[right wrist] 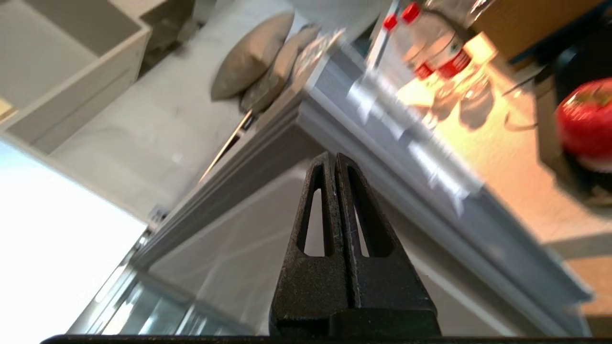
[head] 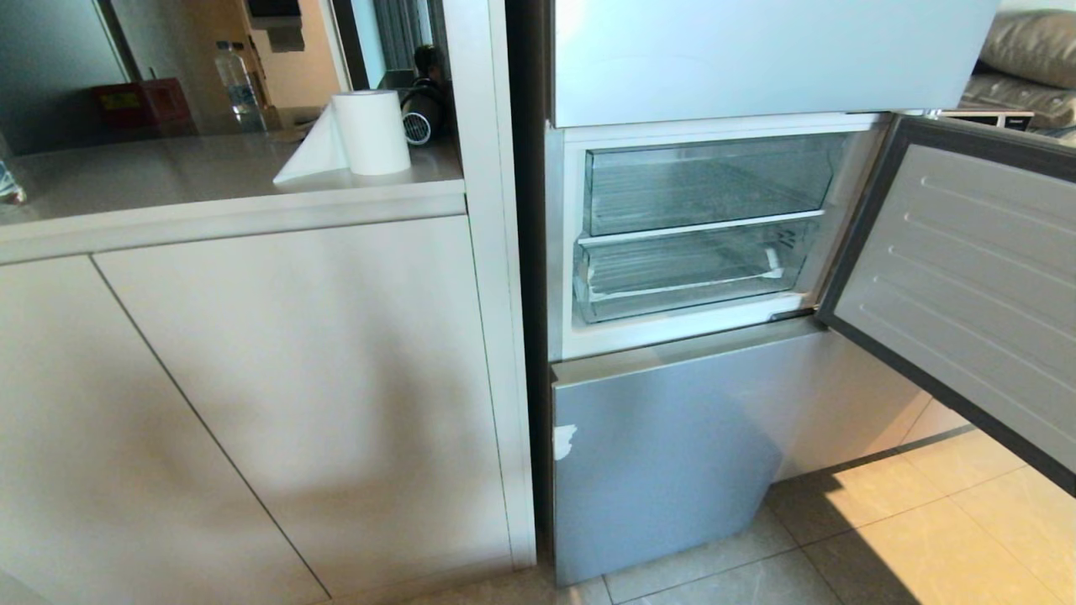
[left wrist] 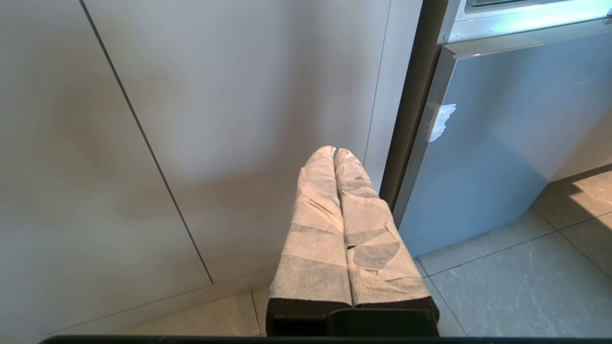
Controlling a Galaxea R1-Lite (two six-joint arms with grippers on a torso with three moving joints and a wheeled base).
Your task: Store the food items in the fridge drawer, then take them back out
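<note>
The fridge's middle compartment stands open in the head view. Inside it, the fridge drawer [head: 685, 281], clear with a ribbed floor, sits under a deeper clear bin [head: 706, 181]; both look empty. One red fruit [right wrist: 585, 119] shows in the right wrist view, in a black container on a sunlit surface beyond the open door's edge. My right gripper [right wrist: 334, 156] is shut and empty, its black fingers pointing at the door's inner side. My left gripper [left wrist: 333, 150], with paper-wrapped fingers, is shut and empty, low in front of the cabinet. Neither gripper shows in the head view.
The fridge door [head: 967, 286] swings out to the right, over the tiled floor [head: 925, 521]. A counter [head: 210, 176] with a paper roll [head: 370, 130] stands to the left. Bottles with red caps [right wrist: 430, 52] and cushions [right wrist: 253, 57] lie beyond the door.
</note>
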